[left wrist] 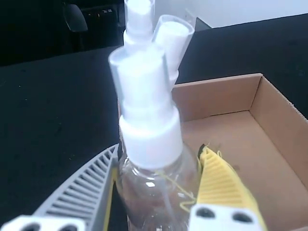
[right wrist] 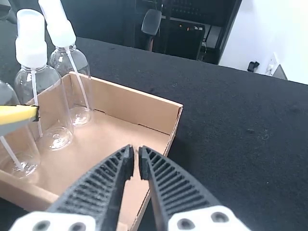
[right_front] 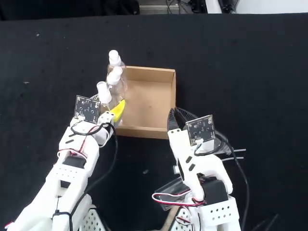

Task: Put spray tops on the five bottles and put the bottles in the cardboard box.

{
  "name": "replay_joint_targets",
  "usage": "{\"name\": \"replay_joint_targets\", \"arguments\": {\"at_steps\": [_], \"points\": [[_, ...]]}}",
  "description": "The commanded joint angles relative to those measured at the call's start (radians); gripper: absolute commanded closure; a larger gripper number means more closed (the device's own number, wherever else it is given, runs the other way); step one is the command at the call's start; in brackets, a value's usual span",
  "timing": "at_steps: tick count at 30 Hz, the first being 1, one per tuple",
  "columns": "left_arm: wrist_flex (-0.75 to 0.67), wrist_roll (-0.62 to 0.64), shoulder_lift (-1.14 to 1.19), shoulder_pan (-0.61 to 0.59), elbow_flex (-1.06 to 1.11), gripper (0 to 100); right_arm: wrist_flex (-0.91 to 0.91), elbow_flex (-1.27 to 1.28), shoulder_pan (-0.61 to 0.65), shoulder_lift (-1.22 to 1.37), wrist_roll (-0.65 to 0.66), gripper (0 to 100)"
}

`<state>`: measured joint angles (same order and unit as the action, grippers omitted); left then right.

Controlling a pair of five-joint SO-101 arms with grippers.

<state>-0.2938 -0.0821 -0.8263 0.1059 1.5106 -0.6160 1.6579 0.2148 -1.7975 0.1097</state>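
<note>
A cardboard box lies open in the middle of the black table. Three clear bottles with white spray tops stand along its left wall. My left gripper is shut on the nearest bottle, gripping its body between a grey finger and a yellow finger. The other two bottles stand just behind it inside the box. My right gripper hovers over the box's near right corner, its black fingers shut on nothing.
The thin tubes of spray tops lie on the black tabletop to the right of the right arm. The right half of the box floor is bare. An office chair stands in the room beyond the table.
</note>
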Motion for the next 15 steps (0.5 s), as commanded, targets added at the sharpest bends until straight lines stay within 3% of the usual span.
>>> {"name": "replay_joint_targets", "arguments": {"at_steps": [1, 15], "points": [[-0.020, -0.012, -0.009, -0.007, -0.051, 83, 0.020, -0.008, -0.009, -0.099, -0.006, 98.7], [-0.025, -0.012, -0.011, -0.010, -0.035, 79, 0.023, -0.008, -0.009, -0.099, -0.005, 98.7]]}}
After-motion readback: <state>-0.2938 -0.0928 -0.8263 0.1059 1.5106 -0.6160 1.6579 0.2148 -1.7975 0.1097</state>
